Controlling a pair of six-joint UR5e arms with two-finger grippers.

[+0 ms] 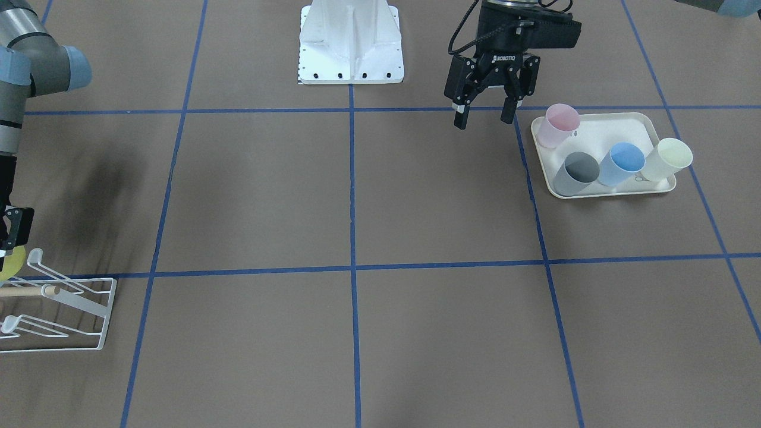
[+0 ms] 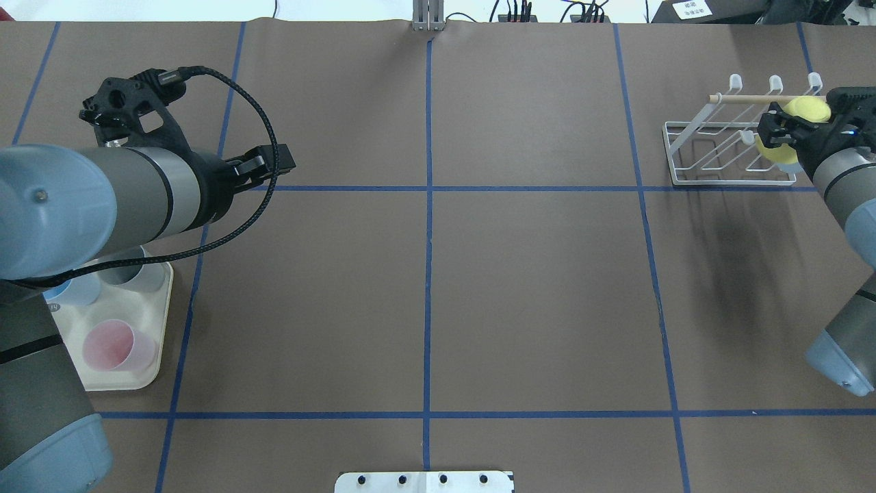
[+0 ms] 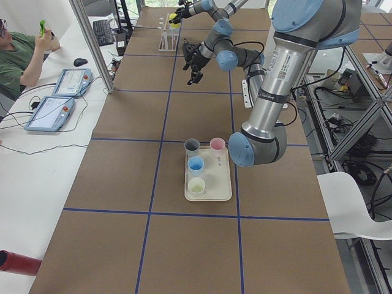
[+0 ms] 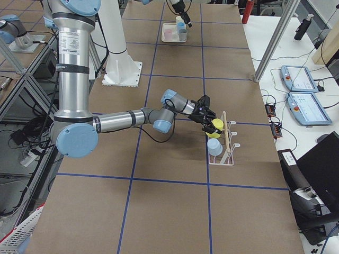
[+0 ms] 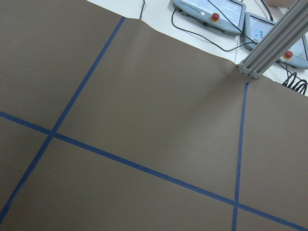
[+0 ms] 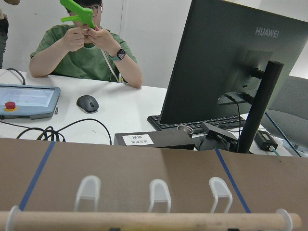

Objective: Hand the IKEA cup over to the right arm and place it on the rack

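Two black two-finger grippers: left gripper [image 1: 484, 120], upper middle of front view, jaws wide apart, holding nothing; right gripper [image 2: 787, 130] releases yellow plastic cup [image 2: 809, 108] over white wire rack [image 2: 725, 182], upper right overhead, near brown table [image 2: 547, 308] edge.

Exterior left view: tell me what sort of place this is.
Most likely a robotics lab set up for recording. Two robot arms work over a table gridded with blue tape, and a person sits at a side desk with control tablets and a keyboard.
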